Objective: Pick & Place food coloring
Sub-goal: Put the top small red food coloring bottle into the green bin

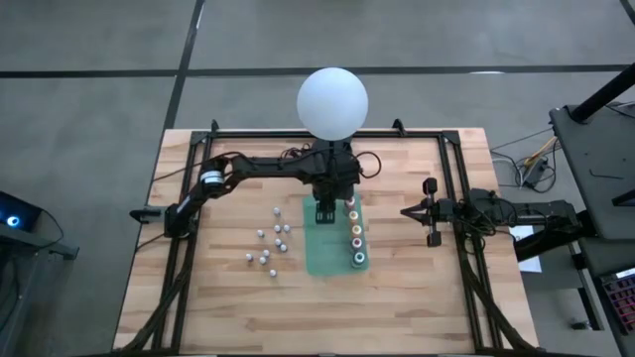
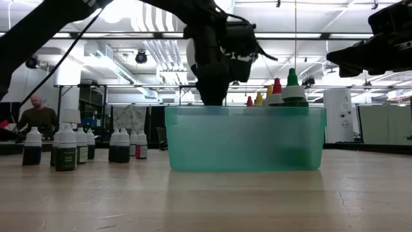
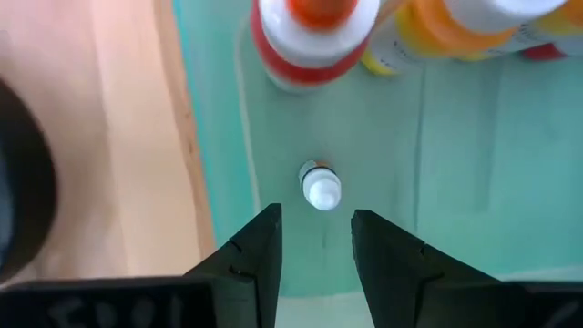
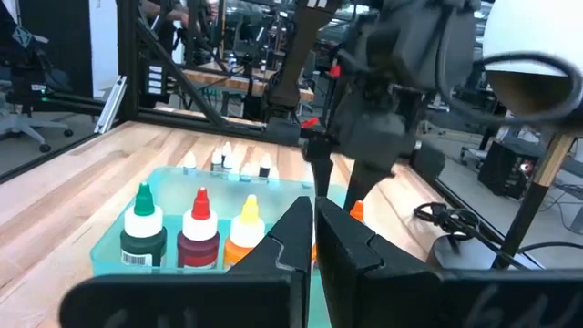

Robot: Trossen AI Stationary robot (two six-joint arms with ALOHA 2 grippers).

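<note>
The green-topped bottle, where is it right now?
In the high view, the green-topped bottle stands in the teal bin at the near end of the coloured-top row, next to the red-topped bottle.

The wooden counter carries a translucent green bin at frame centre and small whitish bottles left of it.

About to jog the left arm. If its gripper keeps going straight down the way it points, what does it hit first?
The left gripper points down into the green tray; the small white-capped bottle lies just ahead, though depth is unclear.
</note>
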